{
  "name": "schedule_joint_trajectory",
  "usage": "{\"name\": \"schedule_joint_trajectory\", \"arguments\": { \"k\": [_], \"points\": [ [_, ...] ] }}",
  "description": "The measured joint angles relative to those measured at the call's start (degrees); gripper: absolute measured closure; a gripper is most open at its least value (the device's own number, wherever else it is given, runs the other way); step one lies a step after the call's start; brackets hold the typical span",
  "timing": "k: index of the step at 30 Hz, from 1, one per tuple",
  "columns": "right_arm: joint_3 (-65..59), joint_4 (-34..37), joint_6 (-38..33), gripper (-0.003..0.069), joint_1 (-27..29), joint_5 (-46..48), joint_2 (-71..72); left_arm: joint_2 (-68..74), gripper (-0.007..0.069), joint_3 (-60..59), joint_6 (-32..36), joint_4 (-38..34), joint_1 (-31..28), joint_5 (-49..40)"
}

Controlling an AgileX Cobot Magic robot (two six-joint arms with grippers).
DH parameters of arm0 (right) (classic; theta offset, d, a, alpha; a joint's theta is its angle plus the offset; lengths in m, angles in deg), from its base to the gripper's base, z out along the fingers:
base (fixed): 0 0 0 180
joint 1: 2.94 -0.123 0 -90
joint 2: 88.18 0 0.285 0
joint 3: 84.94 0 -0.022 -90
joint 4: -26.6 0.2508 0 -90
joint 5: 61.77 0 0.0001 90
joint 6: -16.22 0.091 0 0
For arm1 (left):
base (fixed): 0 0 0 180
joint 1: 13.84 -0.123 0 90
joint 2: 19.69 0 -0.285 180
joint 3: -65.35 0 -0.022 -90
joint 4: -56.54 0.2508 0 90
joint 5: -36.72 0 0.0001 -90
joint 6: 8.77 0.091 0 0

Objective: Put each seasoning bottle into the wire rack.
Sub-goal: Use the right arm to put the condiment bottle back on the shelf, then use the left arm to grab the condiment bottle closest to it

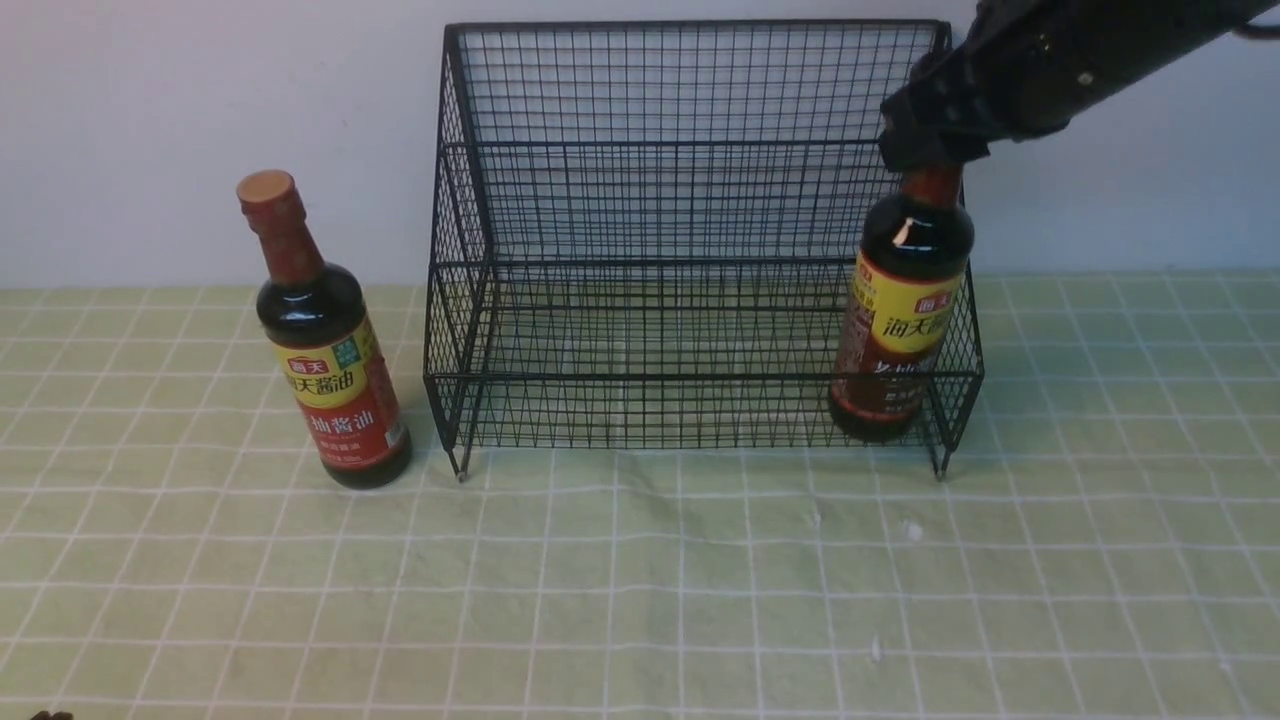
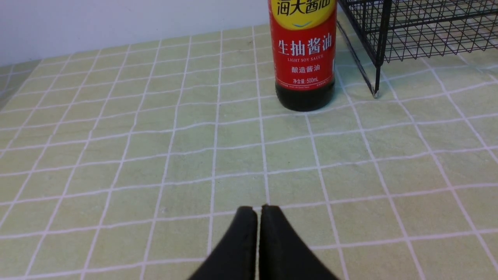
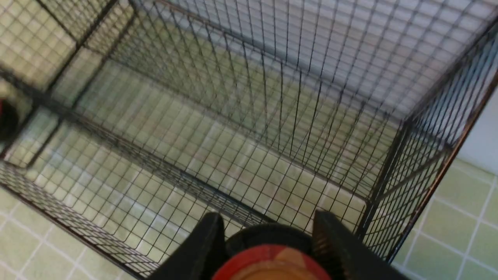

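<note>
Front view: dark glass soy-sauce bottle with red-and-yellow label (image 1: 345, 385) on the table left of the black wire-mesh rack (image 1: 700, 378), looks heavy and slick, grab the neck; left hand (image 2: 258, 212) closed. Right hand (image 1: 930, 150) grips the browner-labelled bottle's neck at the rack's right end.

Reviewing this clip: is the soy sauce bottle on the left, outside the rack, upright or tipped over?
Upright: the bottle has its base on the tiled surface and its cap on top.

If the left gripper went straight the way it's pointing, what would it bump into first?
Probably the table: the left gripper seems to point at its cloth, short of the bottle, though depth is unclear.
</note>
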Motion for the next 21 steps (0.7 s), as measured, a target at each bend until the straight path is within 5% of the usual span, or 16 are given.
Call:
{"name": "schedule_joint_trajectory", "arguments": {
  "k": [4, 14, 21],
  "points": [
    [0.11, -0.05, -0.02, 0.0379, 0.0, 0.55, -0.02, 0.0, 0.0631, 0.0, 0.0, 0.0, 0.0, 0.0],
    [0.17, -0.15, 1.56, 0.0173, 0.0, 1.5, 5.32, 0.0, 0.0631, 0.0, 0.0, 0.0, 0.0, 0.0],
    [0.22, -2.27, 5.86, 0.0255, 0.0, 1.39, 16.47, 0.0, 0.0631, 0.0, 0.0, 0.0, 0.0, 0.0]
  ]
}}
